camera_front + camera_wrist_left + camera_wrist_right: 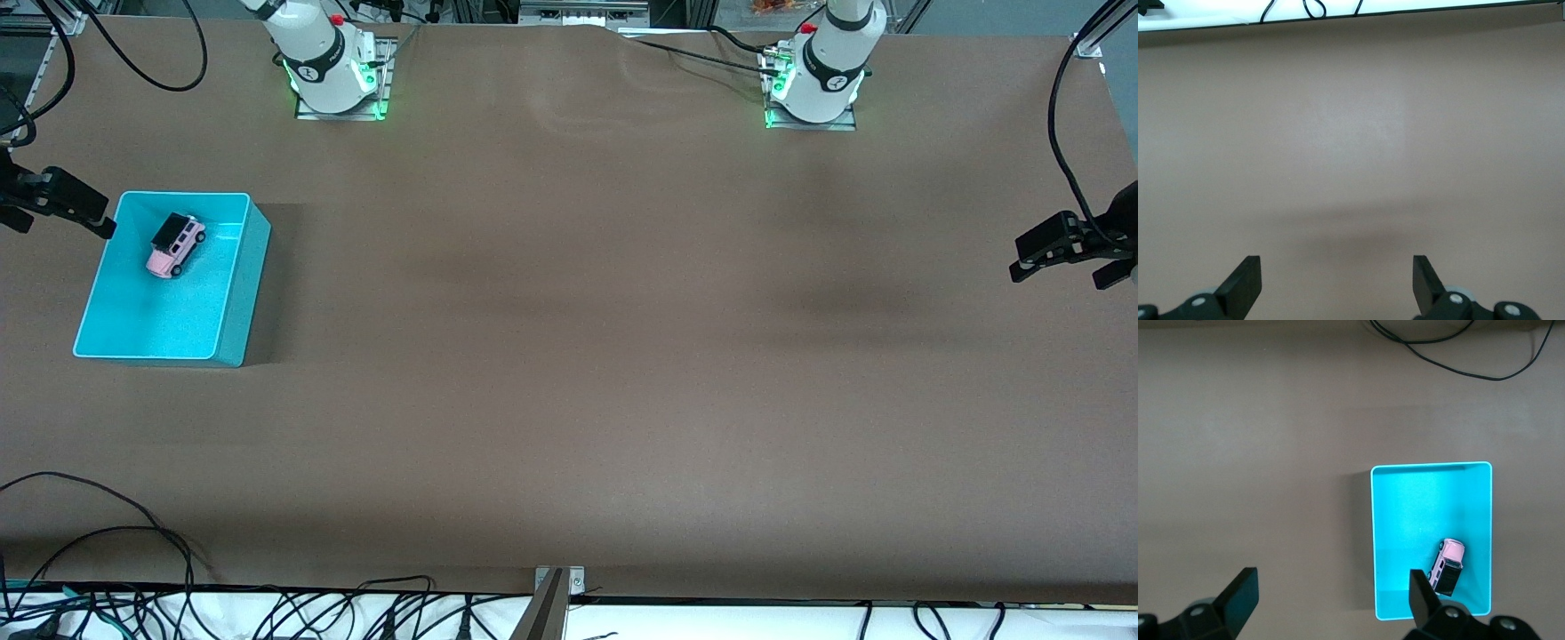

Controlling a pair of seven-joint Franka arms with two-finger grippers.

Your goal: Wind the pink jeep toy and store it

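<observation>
The pink jeep toy (176,246) is being held in the turquoise bin (233,307), near its corner farthest from the front camera; the right gripper (62,203) and left gripper (1071,249) are being kept open over the table's (569,356) ends.

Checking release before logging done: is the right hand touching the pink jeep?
Apart. In the front view the right hand is open beside the turquoise bin's rim at the table's edge, while the pink jeep toy sits alone on the bin floor.

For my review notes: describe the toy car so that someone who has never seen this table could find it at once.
Find the turquoise bin at the right arm's end of the brown table. Inside it, in the part farther from the front camera, sits the toy car. It is the bin's only content: small, boxy, pink, black-roofed.
</observation>
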